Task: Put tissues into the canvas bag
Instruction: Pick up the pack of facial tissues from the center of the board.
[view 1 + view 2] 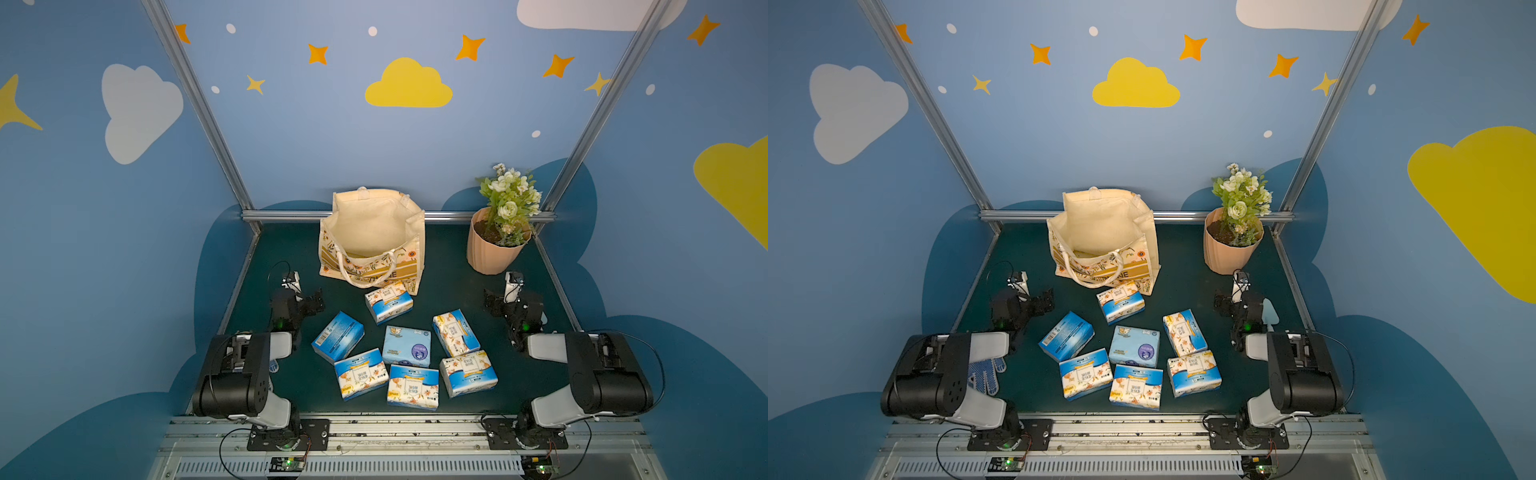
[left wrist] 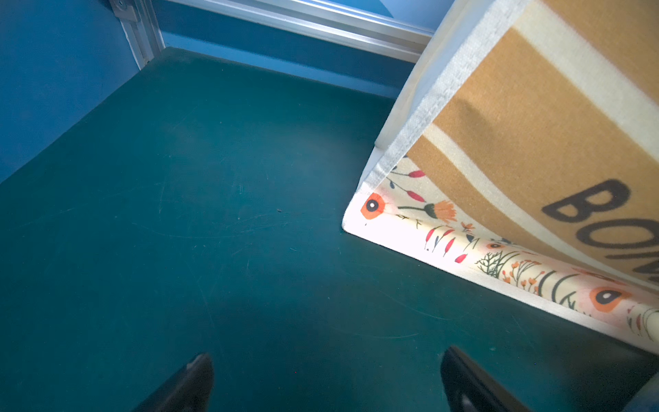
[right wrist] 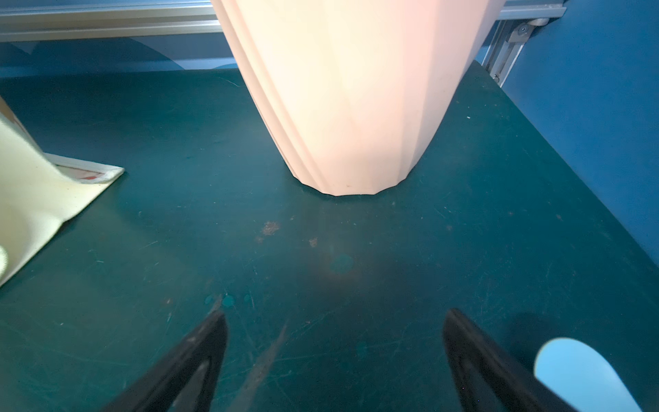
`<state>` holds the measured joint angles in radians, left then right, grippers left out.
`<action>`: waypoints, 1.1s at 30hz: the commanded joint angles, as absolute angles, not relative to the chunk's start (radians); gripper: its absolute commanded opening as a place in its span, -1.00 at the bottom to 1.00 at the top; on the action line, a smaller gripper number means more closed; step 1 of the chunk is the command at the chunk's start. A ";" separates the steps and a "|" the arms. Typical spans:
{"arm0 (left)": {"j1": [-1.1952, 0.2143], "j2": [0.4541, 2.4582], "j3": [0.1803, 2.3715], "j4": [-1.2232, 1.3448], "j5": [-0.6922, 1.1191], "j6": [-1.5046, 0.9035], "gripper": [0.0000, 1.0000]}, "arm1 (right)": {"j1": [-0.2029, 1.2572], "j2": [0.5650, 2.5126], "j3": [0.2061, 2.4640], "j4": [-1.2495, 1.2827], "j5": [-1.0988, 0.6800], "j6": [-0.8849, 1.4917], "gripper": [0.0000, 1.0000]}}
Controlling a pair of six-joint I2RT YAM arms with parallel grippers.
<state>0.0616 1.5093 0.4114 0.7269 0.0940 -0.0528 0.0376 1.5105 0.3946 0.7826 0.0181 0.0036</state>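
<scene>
Both claws stand wide apart, empty: left gripper (image 2: 326, 356) left of the canvas bag (image 1: 376, 226), right gripper (image 3: 335, 315) facing the flowerpot (image 3: 356, 107). Tissues (image 1: 406, 345) lie scattered near-centre, none bagged. They look light, squashy and slick-wrapped, so I'd pinch across a pack's narrow width.

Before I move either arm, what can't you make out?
Bottom of the canvas bag: partly hidden by its front wall, both top views.
Bag lettering: cut off by the left wrist view's edge.
Tissue packs: print too small in a top view.
Flowerpot: rim cut off in the right wrist view.
</scene>
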 commanded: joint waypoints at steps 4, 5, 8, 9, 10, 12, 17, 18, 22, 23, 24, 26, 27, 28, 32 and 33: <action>0.066 1.460 0.448 0.643 0.014 -0.080 0.99 | 0.067 1.419 0.611 0.334 0.124 0.001 0.90; 0.069 1.436 0.459 0.597 0.012 -0.081 0.99 | 0.076 1.412 0.643 0.265 0.123 0.000 0.90; 0.069 1.372 0.482 0.475 0.029 -0.085 0.99 | 0.128 1.383 0.662 0.194 0.201 0.027 0.90; 0.071 1.358 0.497 0.414 0.038 -0.092 0.99 | 0.142 1.370 0.665 0.174 0.221 0.041 0.90; 0.072 1.342 0.518 0.343 0.054 -0.086 0.99 | 0.161 1.350 0.667 0.146 0.242 0.057 0.90; 0.071 1.314 0.537 0.249 0.071 -0.082 0.99 | 0.195 1.304 0.681 0.066 0.264 0.100 0.91; 0.071 1.195 0.514 0.149 0.116 -0.017 1.00 | 0.213 1.155 0.750 -0.173 0.170 0.367 0.90; 0.072 1.174 0.519 0.111 0.119 -0.003 0.99 | 0.206 1.131 0.770 -0.231 0.071 0.362 0.90; 0.072 1.116 0.555 -0.040 0.149 0.049 0.99 | 0.207 1.075 0.755 -0.279 -0.099 0.427 0.90; 0.071 1.110 0.567 -0.074 0.159 0.062 0.99 | 0.210 1.071 0.753 -0.293 -0.122 0.434 0.90; 0.071 1.106 0.581 -0.115 0.170 0.079 1.00 | 0.211 1.071 0.759 -0.324 -0.153 0.438 0.90; 0.071 1.094 0.612 -0.190 0.193 0.103 0.99 | 0.220 1.080 0.779 -0.386 -0.228 0.435 0.90; 0.071 1.088 0.623 -0.216 0.201 0.111 0.99 | 0.230 1.084 0.786 -0.409 -0.249 0.436 0.90; 0.071 1.080 0.629 -0.237 0.205 0.117 1.00 | 0.246 1.086 0.795 -0.437 -0.264 0.433 0.90; 0.071 1.051 0.643 -0.288 0.285 0.166 0.99 | 0.323 1.100 0.838 -0.561 -0.248 0.404 0.91; 0.072 1.050 0.647 -0.298 0.295 0.169 0.99 | 0.346 1.102 0.845 -0.587 -0.225 0.398 0.90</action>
